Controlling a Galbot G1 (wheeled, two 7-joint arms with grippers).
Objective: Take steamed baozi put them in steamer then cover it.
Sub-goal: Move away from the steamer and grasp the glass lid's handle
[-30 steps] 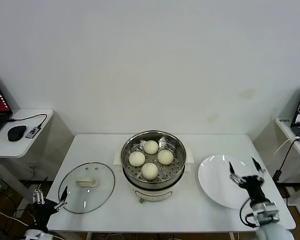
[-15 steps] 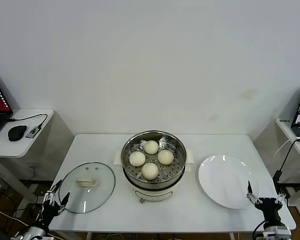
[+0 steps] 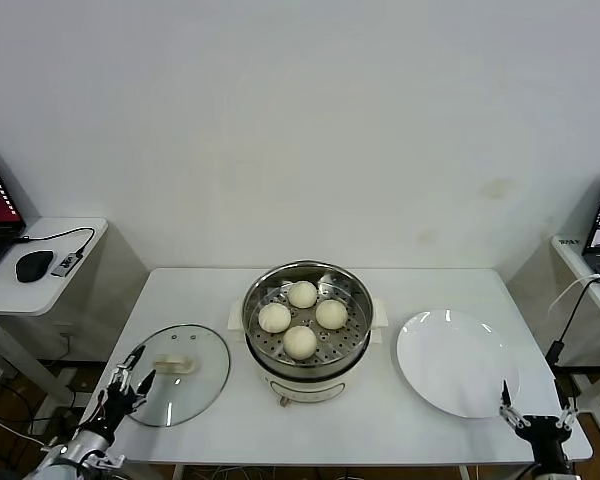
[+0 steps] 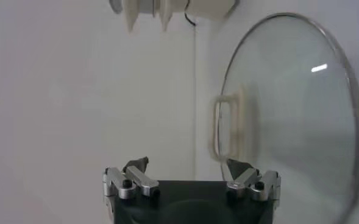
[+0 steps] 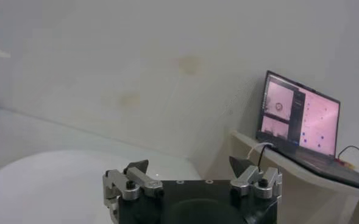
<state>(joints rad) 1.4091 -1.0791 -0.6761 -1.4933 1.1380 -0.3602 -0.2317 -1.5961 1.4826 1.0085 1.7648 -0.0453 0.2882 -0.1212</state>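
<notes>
A white tabletop (image 3: pixel 200 300) stands by a plain white wall, and the steamer (image 3: pixel 306 330) sits in the middle of it with 4 steamed baozi (image 3: pixel 300 342) on its tray. The cover (image 3: pixel 175 373) lies flat to the steamer's left, and a white plate (image 3: pixel 455 360) lies to its right. The left pincer (image 3: pixel 130 372) hangs spread at the cover's near edge, and the right pincer (image 3: pixel 536 408) hangs spread by the plate's near edge.
</notes>
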